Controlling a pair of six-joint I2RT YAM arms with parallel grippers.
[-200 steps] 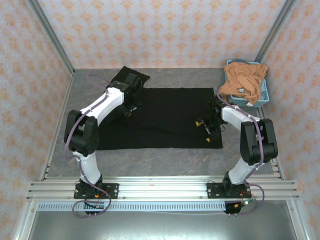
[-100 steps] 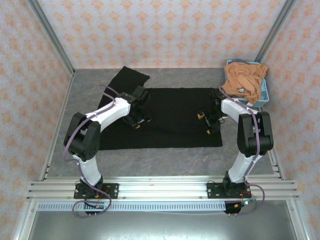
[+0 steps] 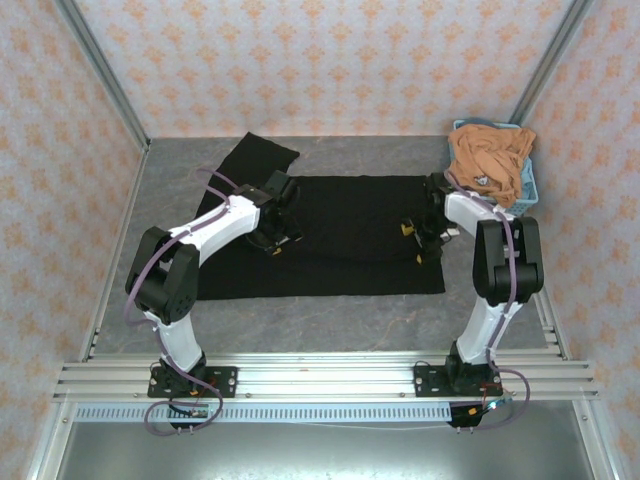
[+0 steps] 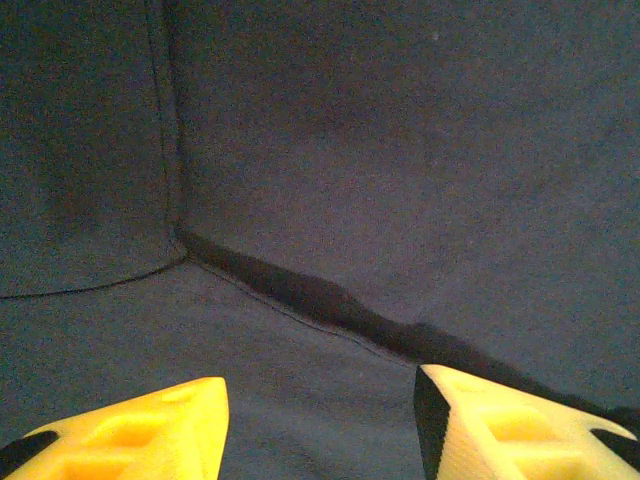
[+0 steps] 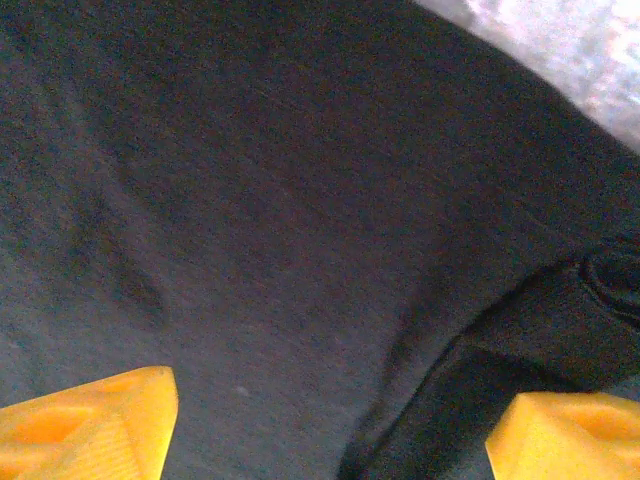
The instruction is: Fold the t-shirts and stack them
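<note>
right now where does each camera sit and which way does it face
top external: above and behind, looking down at the table and black t-shirt; left arm and right arm show.
left wrist: on the left arm, facing down at a shirt seam; left gripper shows, jaws apart.
right wrist: on the right arm, facing down at the shirt's edge; right gripper shows, jaws apart.
shared: the black t-shirt.

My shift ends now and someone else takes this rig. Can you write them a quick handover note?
Left gripper: open, low over the black shirt, by a sleeve seam.
Right gripper: open, over the shirt's right side.
Black shirt lies flat on the table, partly folded.
Orange shirt sits bunched in the basket.
Done: black shirt partly folded.
To do: finish folding it, fold the orange one, stack them.
</note>
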